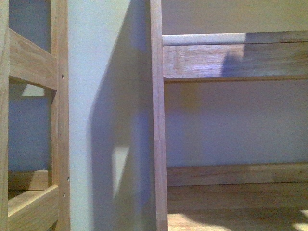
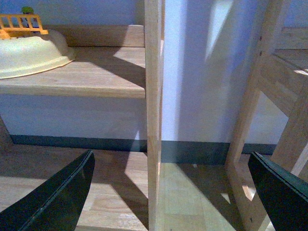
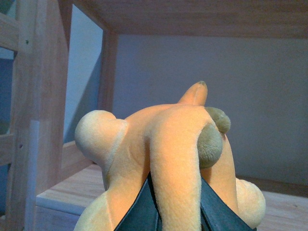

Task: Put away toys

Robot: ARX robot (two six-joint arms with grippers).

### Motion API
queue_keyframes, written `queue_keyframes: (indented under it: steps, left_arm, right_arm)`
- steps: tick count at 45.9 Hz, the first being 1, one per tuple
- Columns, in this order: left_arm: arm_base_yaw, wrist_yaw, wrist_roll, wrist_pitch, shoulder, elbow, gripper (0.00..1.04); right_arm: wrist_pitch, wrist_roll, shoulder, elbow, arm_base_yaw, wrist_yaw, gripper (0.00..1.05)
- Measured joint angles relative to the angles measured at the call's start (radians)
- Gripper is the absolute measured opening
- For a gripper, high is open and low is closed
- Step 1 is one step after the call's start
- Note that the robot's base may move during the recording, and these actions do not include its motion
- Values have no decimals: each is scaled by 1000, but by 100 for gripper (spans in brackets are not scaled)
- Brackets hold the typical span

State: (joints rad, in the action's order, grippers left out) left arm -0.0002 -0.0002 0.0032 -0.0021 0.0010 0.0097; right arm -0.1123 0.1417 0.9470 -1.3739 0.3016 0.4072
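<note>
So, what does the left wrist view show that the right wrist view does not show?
Only the left wrist view: the left tool, open and empty; a cream dish with a small orange fence at its top, on a shelf; and the wooden floor. Only the right wrist view: the right tool shut on the orange-yellow plush animal, below a shelf board. Both: light wooden shelf posts and a pale wall.

Left gripper (image 2: 171,161): jaws wide apart, dark fingers (image 2: 57,197) angled outward. Right gripper (image 3: 177,192): closed on limb of orange-yellow plush animal (image 3: 139,139), pinching both sides.
</note>
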Motion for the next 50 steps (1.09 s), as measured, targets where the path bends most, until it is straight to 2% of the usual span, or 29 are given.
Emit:
queue_keyframes:
  steps: [20,33,50]
  left_arm:
    - [0,0,0,0,0,0,99]
    - [0,0,0,0,0,0,99]
    - [0,0,0,0,0,0,99]
  right_arm:
    - [-17,79,195,-108,-66,-76,7]
    - [1,139,358,-266,-173,-130,7]
    - [10,181,500,-354,-335,-178,7]
